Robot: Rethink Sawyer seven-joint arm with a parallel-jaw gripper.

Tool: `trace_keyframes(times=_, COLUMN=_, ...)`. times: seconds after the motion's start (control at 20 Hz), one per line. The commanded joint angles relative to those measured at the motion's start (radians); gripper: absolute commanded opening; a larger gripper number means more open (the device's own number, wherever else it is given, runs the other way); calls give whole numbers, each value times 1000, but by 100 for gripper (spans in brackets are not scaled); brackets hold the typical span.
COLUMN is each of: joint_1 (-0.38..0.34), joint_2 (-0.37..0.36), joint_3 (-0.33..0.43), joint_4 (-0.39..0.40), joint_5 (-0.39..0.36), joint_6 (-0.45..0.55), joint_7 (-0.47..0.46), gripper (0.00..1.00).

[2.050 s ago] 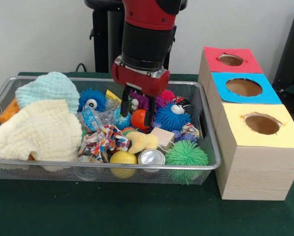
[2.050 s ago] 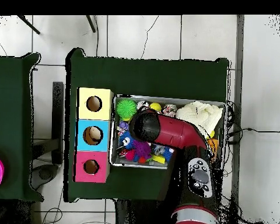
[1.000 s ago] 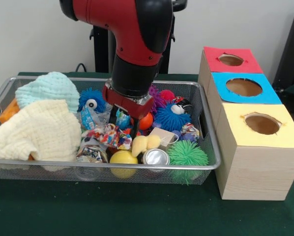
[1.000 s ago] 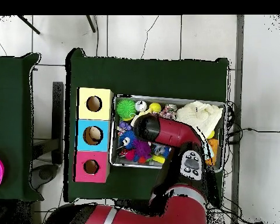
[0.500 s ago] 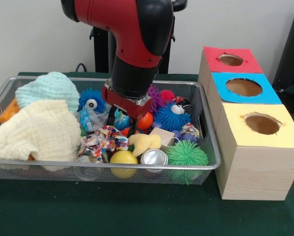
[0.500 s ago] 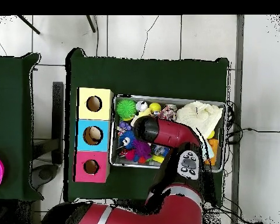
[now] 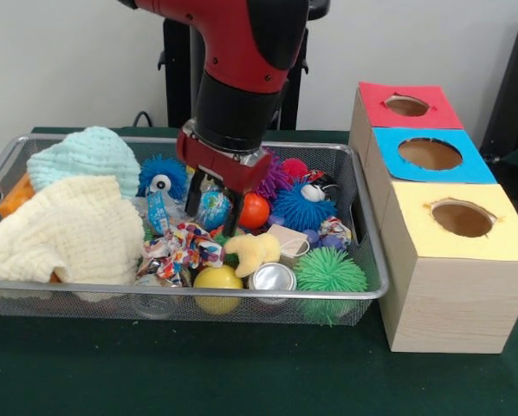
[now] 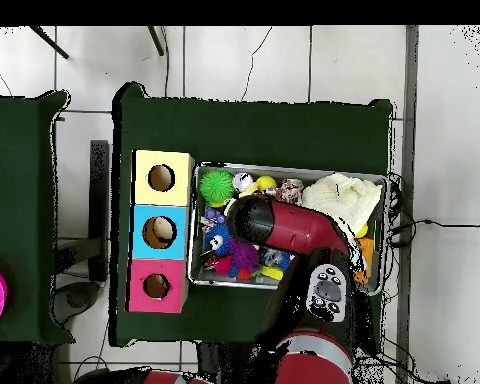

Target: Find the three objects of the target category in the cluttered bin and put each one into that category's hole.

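At the counter's [image 7: 242, 381] front edge the green cloth lies bare. Just behind it stands the wire bin [image 7: 363, 290], with a green spiky ball [image 7: 328, 271], a silver can [image 7: 268, 278] and a yellow ball [image 7: 216, 279] against its front wall. A cream cloth [image 7: 64, 232] fills the bin's left end, a pale blue cloth [image 7: 86, 156] behind it. Mid-bin lie a yellow duck [image 7: 253, 250] and a patterned rag [image 7: 185, 245].

The red and black arm [image 7: 242, 78] comes down steeply, tilted toward the bin's left, its end effector [image 7: 213, 211] open around a small blue ball [image 7: 213, 209], resting in the clutter. An orange ball [image 7: 254, 211] sits right beside it, and blue spiky balls [image 7: 301, 206] lie near the back wall.

Beside the bin's right end stand three wooden boxes: yellow-topped [image 7: 458, 221] nearest, then blue [image 7: 430, 156], then red [image 7: 406, 107], each with a round hole. From overhead, the arm [image 8: 289, 228] covers the bin's middle.
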Motion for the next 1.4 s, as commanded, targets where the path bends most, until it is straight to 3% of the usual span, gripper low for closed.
trace_keyframes(times=0.05, joint_1=-7, joint_2=-41, joint_3=47, joint_4=45, joint_5=43, joint_6=77, joint_7=152, gripper=100)
trace_keyframes(times=0.5, joint_1=-6, joint_2=-7, joint_3=62, joint_4=36, joint_5=57, joint_6=25, joint_7=174, gripper=100)
trace_keyframes(times=1.4, joint_1=17, joint_2=16, joint_3=84, joint_4=-15, joint_5=134, joint_6=45, joint_7=183, gripper=100)
